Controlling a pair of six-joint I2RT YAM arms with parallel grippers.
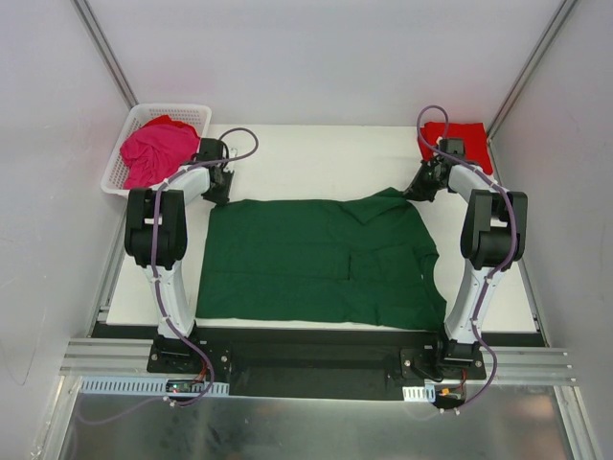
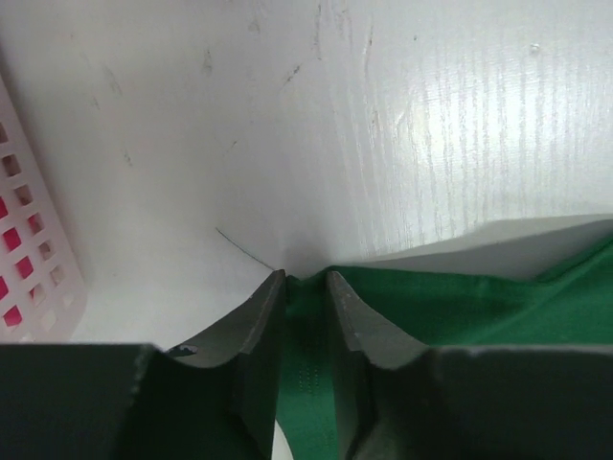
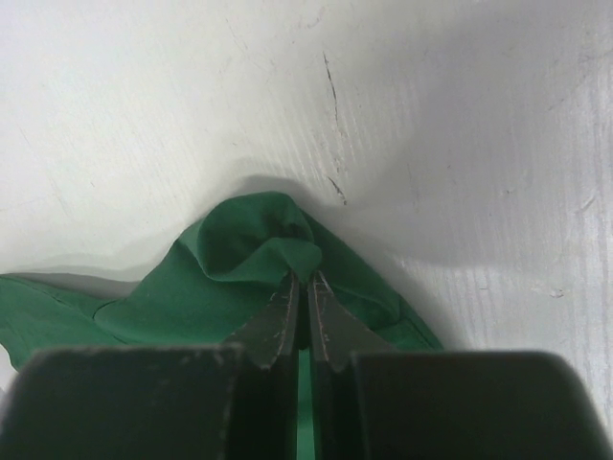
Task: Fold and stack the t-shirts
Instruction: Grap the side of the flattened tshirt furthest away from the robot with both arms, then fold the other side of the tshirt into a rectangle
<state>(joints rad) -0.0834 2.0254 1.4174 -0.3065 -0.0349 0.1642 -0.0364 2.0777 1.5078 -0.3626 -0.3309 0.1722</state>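
With both claws on the far edge of the dark green t-shirt (image 1: 316, 264), what matters is the fold direction. The shirt lies toward me from both grips, so the pull should run from the far edge to the near edge.

The shirt is spread flat mid-worktop (image 1: 316, 153), its long axis left-right, parallel to the near edge.

At the shirt's far-left corner sits the left gripper (image 2: 305, 280), just beside the white lattice basket (image 1: 196, 109). Its jaws stand a little apart with the green hem in the gap. I see no firm bite there.

At the far-right corner sits the right gripper (image 3: 306, 276), jaws pressed together on a bunched peak of green cloth.

Each arm is nearest its own corner, so no crossing is needed. My read: the left one must finish its pinch before any lift, or the edge comes up one-sided and the fold skews.

The red t-shirt (image 1: 460, 137) sits at the worktop's far-right corner, just behind the right claw. The magenta pink t-shirt (image 1: 153, 151) is heaped in the basket off the far-left corner. The green one is not yet folded.
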